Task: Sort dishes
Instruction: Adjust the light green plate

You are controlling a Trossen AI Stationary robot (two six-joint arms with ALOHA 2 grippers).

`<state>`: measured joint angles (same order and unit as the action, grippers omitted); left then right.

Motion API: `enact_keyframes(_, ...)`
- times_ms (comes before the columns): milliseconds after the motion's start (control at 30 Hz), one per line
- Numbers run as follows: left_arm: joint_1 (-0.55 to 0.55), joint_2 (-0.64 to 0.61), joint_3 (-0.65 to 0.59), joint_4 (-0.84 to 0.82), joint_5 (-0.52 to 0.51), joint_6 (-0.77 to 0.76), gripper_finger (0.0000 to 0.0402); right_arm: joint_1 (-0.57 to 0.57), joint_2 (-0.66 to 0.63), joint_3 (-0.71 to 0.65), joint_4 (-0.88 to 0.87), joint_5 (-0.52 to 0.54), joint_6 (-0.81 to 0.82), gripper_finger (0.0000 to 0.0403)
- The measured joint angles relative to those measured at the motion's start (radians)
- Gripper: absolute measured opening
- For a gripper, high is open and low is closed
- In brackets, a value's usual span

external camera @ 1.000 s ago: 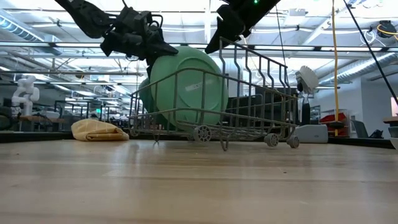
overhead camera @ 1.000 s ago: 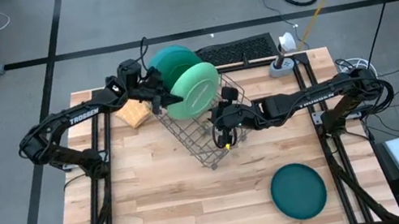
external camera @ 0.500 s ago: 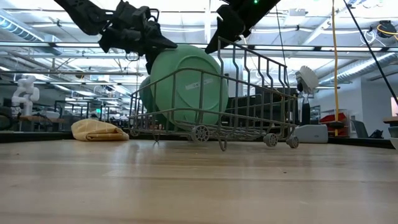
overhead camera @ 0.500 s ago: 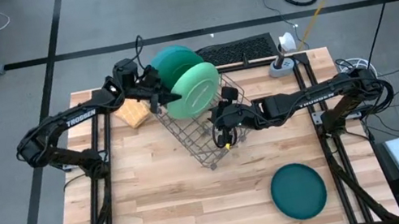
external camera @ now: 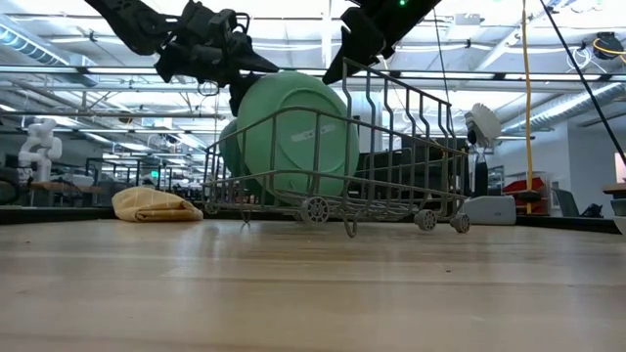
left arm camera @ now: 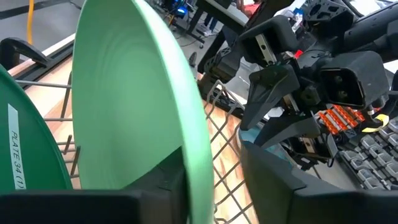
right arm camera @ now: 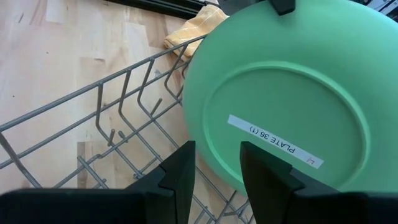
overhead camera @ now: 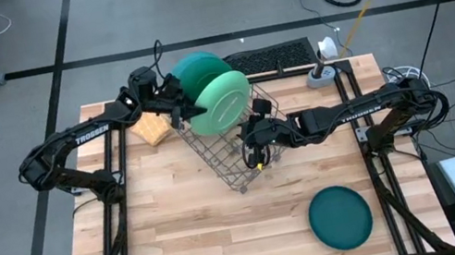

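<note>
A light green plate [overhead camera: 223,100] stands on edge in the grey wire rack [overhead camera: 238,158], with a dark green plate [overhead camera: 189,67] just behind it. A teal plate [overhead camera: 340,217] lies flat on the table at the near right. My left gripper [overhead camera: 189,108] is at the light green plate's left rim and is opening. My right gripper [overhead camera: 255,149] is at the rack's right side, with its fingers [right arm camera: 180,180] close together over the rack's wires [right arm camera: 124,106]. My left gripper has the light green plate's rim [left arm camera: 198,168] between its two fingers, one on each side. It comes from the table's left, slanting down. The plate stands upright with its lower part in the rack. My right gripper is above the rack, holding nothing, coming from the table's right. The rack stands on the table.
A tan waffle-textured cloth [overhead camera: 151,130] lies left of the rack. A black keyboard [overhead camera: 271,57] and a small grey device [overhead camera: 321,73] sit at the far edge. Bare wood lies near the front and left of the teal plate.
My left gripper has gone up a little and is opening at the light green plate's rim. The plate stays in the rack.
</note>
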<state>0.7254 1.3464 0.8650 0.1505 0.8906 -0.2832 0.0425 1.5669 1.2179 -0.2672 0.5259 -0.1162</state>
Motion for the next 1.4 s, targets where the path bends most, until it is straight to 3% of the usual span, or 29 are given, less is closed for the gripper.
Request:
enact_keyframes(200, 0.000, 0.000, 0.000, 0.000, 0.000, 0.000, 0.0213, 0.000, 0.000, -0.001, 0.000, 0.000, 0.000, 0.0118)
enact_keyframes(367, 0.000, -0.001, 0.000, 0.005, 0.001, 0.000, 0.0241, 0.000, 0.000, -0.001, 0.000, 0.000, 0.000, 0.0118)
enact_keyframes(900, -0.001, -0.070, 0.001, 0.022, -0.003, 0.002, 0.0245, 0.000, 0.000, -0.001, 0.000, 0.000, 0.000, 0.0118)
enact_keyframes(1067, 0.005, -0.070, 0.002, -0.015, -0.095, 0.009, 0.0245, 0.000, 0.000, -0.001, 0.000, 0.000, 0.006, 0.0118)
enact_keyframes(1400, 0.007, -0.092, 0.002, -0.005, -0.145, 0.009, 0.0245, 0.000, 0.000, -0.001, 0.000, 0.000, 0.011, 0.0118)
